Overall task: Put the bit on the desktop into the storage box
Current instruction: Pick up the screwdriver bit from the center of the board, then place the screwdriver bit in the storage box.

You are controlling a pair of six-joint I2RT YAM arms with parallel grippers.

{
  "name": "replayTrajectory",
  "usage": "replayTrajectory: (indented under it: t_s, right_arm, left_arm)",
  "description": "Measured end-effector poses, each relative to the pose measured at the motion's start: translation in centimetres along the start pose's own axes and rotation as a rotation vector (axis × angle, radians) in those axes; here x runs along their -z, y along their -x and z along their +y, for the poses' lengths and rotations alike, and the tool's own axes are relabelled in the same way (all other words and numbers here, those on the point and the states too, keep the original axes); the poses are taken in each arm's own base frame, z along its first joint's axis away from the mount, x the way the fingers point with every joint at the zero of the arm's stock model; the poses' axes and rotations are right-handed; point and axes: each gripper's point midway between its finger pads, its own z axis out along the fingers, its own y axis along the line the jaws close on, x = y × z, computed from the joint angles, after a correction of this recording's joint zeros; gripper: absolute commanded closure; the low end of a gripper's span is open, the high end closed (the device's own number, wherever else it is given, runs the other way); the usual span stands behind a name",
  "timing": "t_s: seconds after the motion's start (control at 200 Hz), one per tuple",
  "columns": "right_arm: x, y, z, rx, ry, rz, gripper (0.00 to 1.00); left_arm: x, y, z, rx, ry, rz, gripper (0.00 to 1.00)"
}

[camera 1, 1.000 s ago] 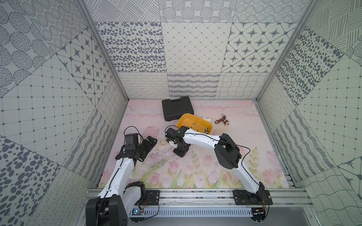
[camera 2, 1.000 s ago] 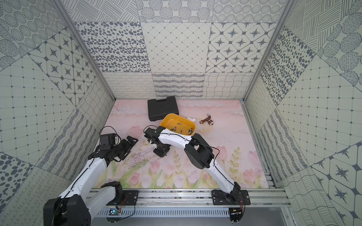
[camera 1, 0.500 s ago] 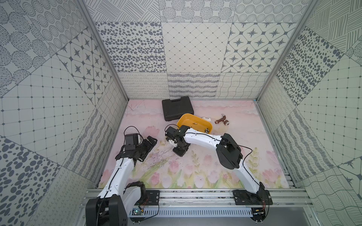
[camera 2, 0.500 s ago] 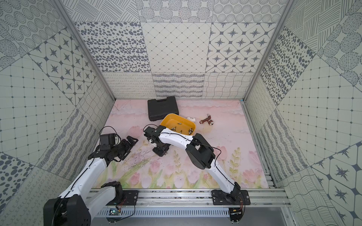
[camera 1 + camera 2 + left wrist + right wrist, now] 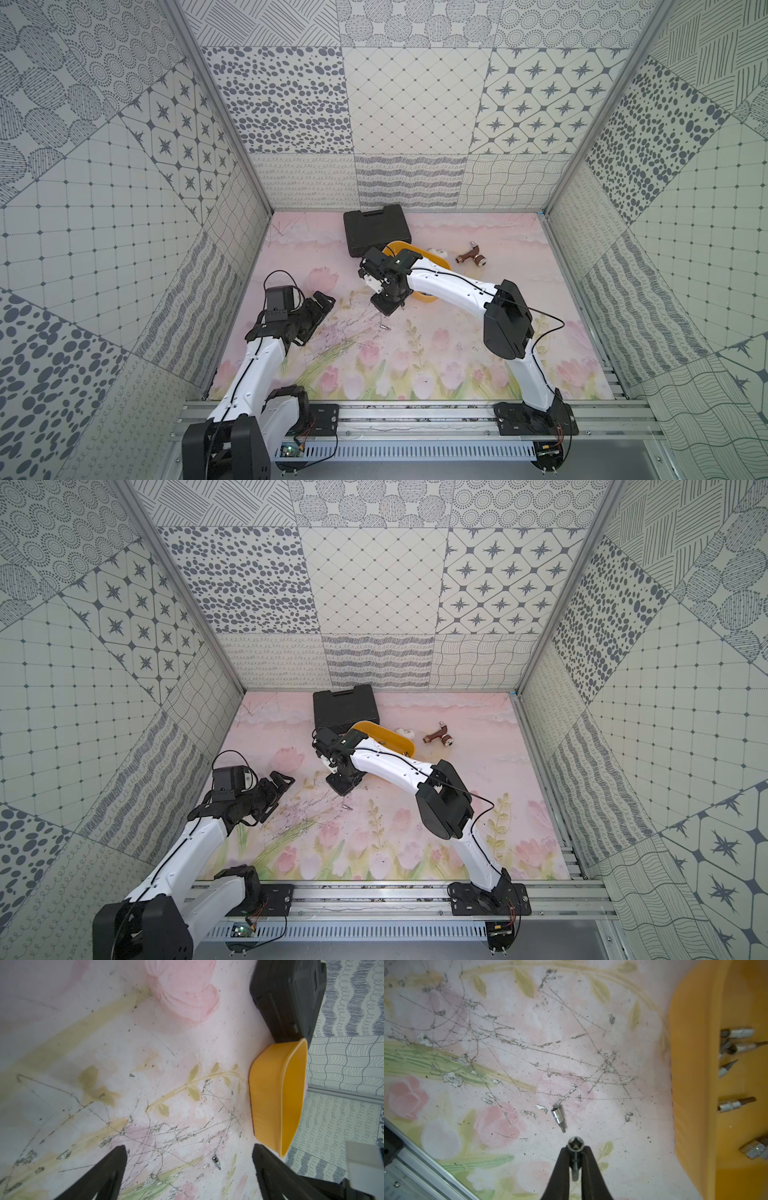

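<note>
Steel bit [image 5: 575, 1146] in right pincer [image 5: 576, 1152]

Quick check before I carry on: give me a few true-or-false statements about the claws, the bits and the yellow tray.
1. The right claw is shut on a held bit. True.
2. All bits are stowed or held. False: a loose bit lies on the mat.
3. The yellow tray has several stowed bits in it. True.
4. The left claw grips the tray. False: it is open, empty and well apart from the tray.
5. The black case sits between the tray and the robot. False: it sits beyond the tray, by the back wall.
</note>
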Motion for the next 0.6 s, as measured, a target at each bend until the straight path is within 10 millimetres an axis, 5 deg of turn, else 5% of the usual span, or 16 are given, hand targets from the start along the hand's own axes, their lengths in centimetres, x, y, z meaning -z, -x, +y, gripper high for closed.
replayTrajectory:
  t_s: [0.24, 0.6]
  right_arm:
    - [2.8, 0.6, -5.6, -0.131, -0.061, -0.063, 0.91]
    - [3.4, 0.0, -13.4, -0.311, -0.136, -0.086, 0.90]
  left_arm:
    - [-0.2, -3.1, -0.8, -0.022, -0.021, 0.098, 0.01]
    - [0.2, -13.2, -3.0, -0.164, -0.020, 0.386, 0.01]
